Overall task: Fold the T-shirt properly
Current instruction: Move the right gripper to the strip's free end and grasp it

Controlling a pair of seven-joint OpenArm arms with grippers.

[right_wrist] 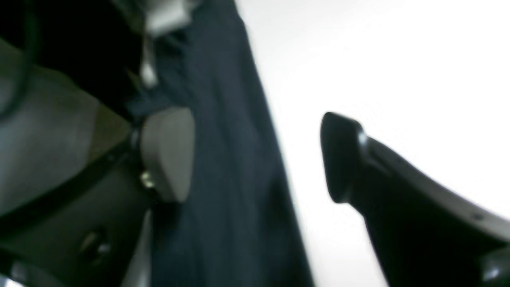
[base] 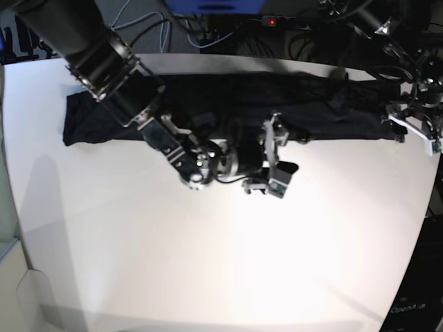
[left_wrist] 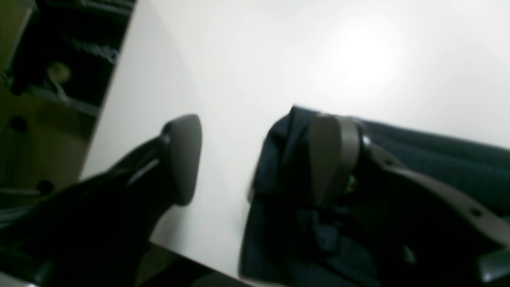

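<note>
The long, dark charcoal T-shirt of thin, wrinkled fabric (base: 228,107) lies along the far side of the glossy white counter (base: 208,249) as a narrow band running almost from one side edge to the other, so it seems already folded lengthwise. The right gripper (base: 280,155) sits at the band's near edge around its middle. In the right wrist view its jaws stand wide apart, one grey pad (right_wrist: 169,153) over the cloth and the other over bare counter, gripping nothing. The left gripper (left_wrist: 255,159) is at the band's end by the counter's side edge. Its jaws are likewise spread, one pad (left_wrist: 332,155) held well above the bunched end of the fabric, the other over white counter; whether any cloth lies between them is hard to judge, since both wrist views are blurred.

By my reading, the step in hand is taking hold for a crosswise fold. Next, each gripper would need to close on an edge of the cloth, catching all layers, then lift and carry the end across the band without dragging it askew.
</note>
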